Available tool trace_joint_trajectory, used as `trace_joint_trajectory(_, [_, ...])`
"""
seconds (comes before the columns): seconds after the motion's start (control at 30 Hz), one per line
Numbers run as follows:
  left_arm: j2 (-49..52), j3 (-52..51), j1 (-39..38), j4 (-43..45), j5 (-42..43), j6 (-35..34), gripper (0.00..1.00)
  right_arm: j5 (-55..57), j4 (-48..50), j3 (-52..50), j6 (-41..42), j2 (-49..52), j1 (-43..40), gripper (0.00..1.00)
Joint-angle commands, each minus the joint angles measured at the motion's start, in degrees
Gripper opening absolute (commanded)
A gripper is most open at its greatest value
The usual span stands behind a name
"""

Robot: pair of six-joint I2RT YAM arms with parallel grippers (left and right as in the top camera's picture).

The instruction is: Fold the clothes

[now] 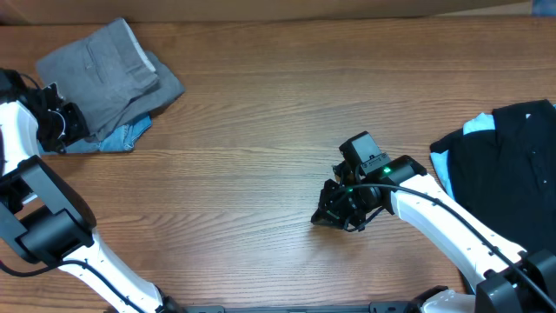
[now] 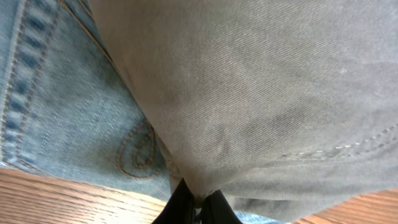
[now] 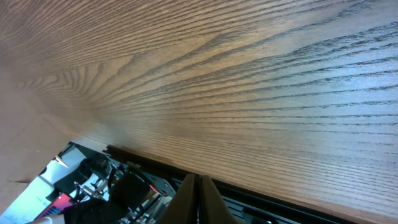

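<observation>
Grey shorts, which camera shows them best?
Overhead: it shows the grey shorts whole, folded and lying over the denim shorts. The left wrist view gives only a close patch of their fabric, pinched by the left gripper. The right wrist view doesn't show them.

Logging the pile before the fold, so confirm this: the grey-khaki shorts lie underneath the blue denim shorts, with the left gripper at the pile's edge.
Wrong in one respect: the grey-khaki shorts lie on top of the blue denim shorts, not underneath, as the overhead view shows. The left gripper is at the pile's edge.
</observation>
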Motion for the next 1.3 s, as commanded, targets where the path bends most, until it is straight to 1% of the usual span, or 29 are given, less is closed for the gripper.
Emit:
trace_joint_trajectory(0.0, [-2.80,1.55,0.90,-2.10,3.98,-1.25,0.04,-0.46,0.11,0.90,-0.39,-0.59,0.20,0.04])
trace_joint_trajectory(0.13, [-7.17,3.67,1.46,-5.22,7.17,-2.01,0.04,-0.44,0.15,0.90,-0.44,-0.59,0.17,0.04])
trace_joint_trajectory(0.27, [-11.65,3.72,1.40,-9.68,6.36,-2.73,0.04,-0.42,0.33,0.90,-1.55,-0.59,0.17,0.04])
trace_joint_trajectory(0.33, [-12.41,3.72,1.40,-12.26,6.38,-3.21,0.04,-0.26,0.33,0.90,-1.70,-0.59,0.17,0.04])
trace_joint_trajectory(0.47, [-12.31,3.21,1.11,-15.50,6.32,-3.78,0.08,0.63,0.33,0.90,-1.79,-0.59,0.17,0.04])
trace_joint_trajectory(0.53, [-12.31,2.75,0.83,-16.46,6.14,-3.78,0.13,0.63,0.35,0.90,-1.97,-0.59,0.17,0.04])
trace_joint_trajectory(0.63, [-12.31,2.49,0.24,-17.16,2.82,-4.26,0.35,0.63,0.37,0.90,-1.99,-0.59,0.17,0.04])
trace_joint_trajectory(0.7, [-12.31,2.51,0.28,-16.90,1.57,-4.66,0.45,0.63,0.37,0.90,-2.82,-0.59,0.17,0.04])
trace_joint_trajectory(0.73, [-12.33,2.51,0.39,-16.65,1.60,-4.66,0.49,0.61,0.35,0.90,-3.02,-0.59,0.17,0.04])
trace_joint_trajectory(0.8, [-12.35,2.91,0.96,-15.78,1.49,-4.63,0.52,0.63,0.35,0.90,-3.02,-0.59,0.17,0.04])
trace_joint_trajectory(0.97, [-12.35,3.96,2.54,-10.21,1.92,-5.42,0.52,1.09,0.48,0.90,-2.99,-0.59,0.17,0.04])
trace_joint_trajectory(1.07, [-11.85,3.80,2.58,-5.86,0.02,-5.01,0.52,1.05,1.25,0.90,-2.99,-0.59,0.17,0.04])
trace_joint_trajectory(1.13, [-10.82,3.80,2.58,-3.58,-1.36,-5.03,0.52,1.05,1.40,0.90,-2.97,-0.59,0.17,0.04])
trace_joint_trajectory(1.27, [-7.43,3.80,2.58,0.31,0.00,-5.05,0.52,1.05,1.38,0.90,-2.99,-0.59,0.17,0.05])
